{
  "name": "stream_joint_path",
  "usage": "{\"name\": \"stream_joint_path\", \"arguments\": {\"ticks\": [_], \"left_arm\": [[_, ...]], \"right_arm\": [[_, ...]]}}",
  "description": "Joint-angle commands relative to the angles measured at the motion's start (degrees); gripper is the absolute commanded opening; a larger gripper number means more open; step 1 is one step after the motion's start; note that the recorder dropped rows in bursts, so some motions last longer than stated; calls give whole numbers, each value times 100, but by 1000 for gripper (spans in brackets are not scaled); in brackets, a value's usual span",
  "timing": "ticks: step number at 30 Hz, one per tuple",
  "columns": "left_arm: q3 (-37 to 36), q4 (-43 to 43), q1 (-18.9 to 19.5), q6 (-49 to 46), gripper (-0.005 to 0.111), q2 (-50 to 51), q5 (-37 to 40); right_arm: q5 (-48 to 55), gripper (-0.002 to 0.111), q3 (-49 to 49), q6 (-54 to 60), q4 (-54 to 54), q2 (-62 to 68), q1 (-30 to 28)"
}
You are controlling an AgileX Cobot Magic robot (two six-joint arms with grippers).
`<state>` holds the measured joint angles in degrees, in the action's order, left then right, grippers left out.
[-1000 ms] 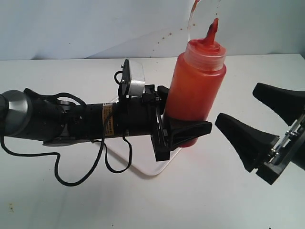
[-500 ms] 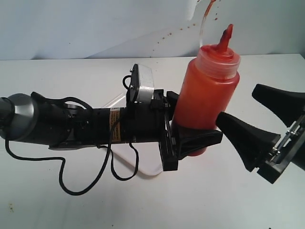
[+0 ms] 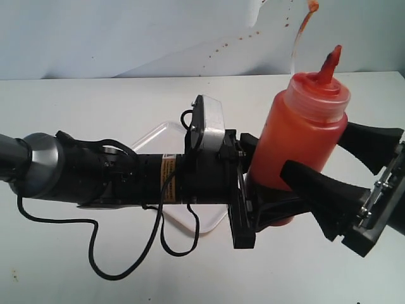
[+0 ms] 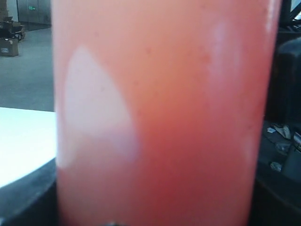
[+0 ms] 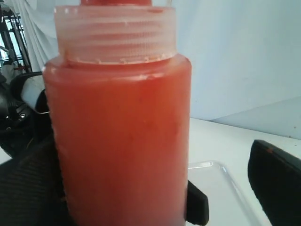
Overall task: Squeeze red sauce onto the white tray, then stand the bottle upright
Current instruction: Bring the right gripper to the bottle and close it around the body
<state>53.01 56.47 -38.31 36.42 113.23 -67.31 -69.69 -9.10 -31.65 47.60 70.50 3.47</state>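
The bottle (image 3: 304, 139) is orange-red and translucent, with a red nozzle; its tethered cap (image 3: 312, 6) hangs above on a clear strap. It leans slightly right, lifted off the table. My left gripper (image 3: 266, 202) is shut on its lower body. The bottle (image 4: 160, 117) fills the left wrist view. My right gripper (image 3: 314, 149) is open, one finger on either side of the bottle (image 5: 122, 141); I cannot tell if they touch it. The white tray (image 3: 158, 136) lies under the left arm, and a corner of the tray (image 5: 211, 188) shows in the right wrist view. No red sauce is visible on it.
Red splatter (image 3: 240, 38) dots the white back wall. A black cable (image 3: 126, 253) loops from the left arm onto the white table. The left arm's body covers most of the tray.
The left gripper has carried the bottle to the right, off the tray and in between the open right gripper's fingers. The right gripper has stayed roughly in place.
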Motion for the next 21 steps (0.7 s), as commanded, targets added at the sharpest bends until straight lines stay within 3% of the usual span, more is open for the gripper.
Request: {"name": "stream_joint_path", "arguments": {"ticks": [1, 8, 21], "left_arm": [[62, -108, -109, -93, 0, -31, -265], [62, -96, -123, -93, 0, -31, -265], [62, -85, -123, -93, 0, -31, -265]], "right_arm": [[-27, 104, 30, -28, 31, -30, 242], [-27, 99, 17, 207, -627, -30, 770], [706, 82, -574, 205, -618, -30, 1203]]}}
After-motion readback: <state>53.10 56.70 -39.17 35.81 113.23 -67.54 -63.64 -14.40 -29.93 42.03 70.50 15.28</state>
